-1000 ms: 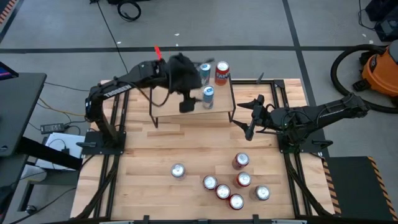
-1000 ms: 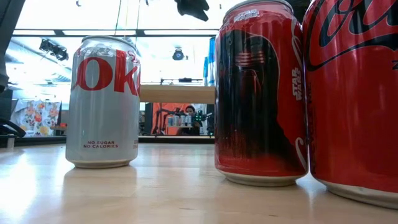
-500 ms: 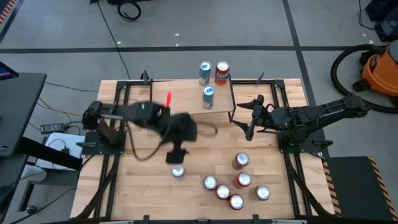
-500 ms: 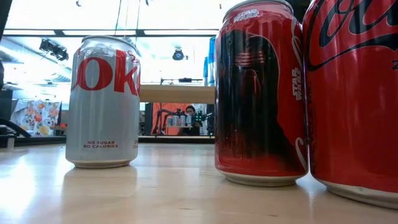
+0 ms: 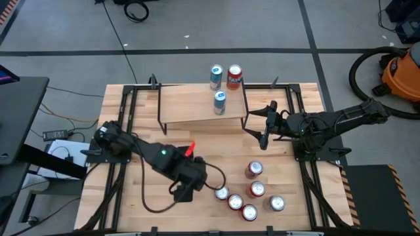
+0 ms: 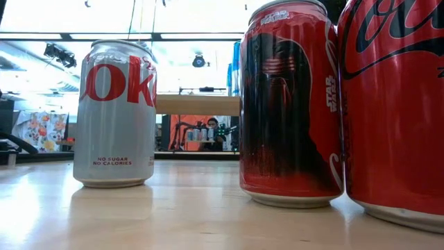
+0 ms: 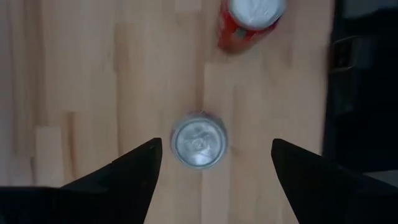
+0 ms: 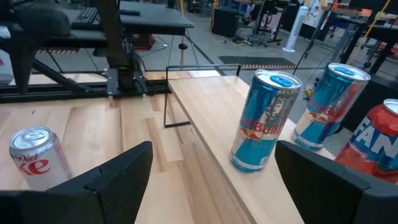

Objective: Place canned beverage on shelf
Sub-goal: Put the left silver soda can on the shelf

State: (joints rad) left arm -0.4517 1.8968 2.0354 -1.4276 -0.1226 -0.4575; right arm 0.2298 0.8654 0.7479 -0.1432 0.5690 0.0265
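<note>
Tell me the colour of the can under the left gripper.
Silver, with red Diet Coke lettering: the can shows best in the low view.

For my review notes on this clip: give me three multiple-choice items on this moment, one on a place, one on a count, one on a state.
1. Where is the left pincer?
A. over the shelf
B. above the silver can on the table
C. beside the right arm

2. How many cans stand on the shelf?
A. one
B. three
C. five

3. How do the left pincer's fingers stand?
A. shut on a can
B. open, holding nothing
C. shut and empty

Answers:
1 B: the left wrist view looks straight down on the silver can, which sits between the fingers.
2 B: the high view shows two blue cans and one red can there.
3 B: both fingers stand wide apart, clear of the can.

The right pincer waits open beside the shelf.
</note>
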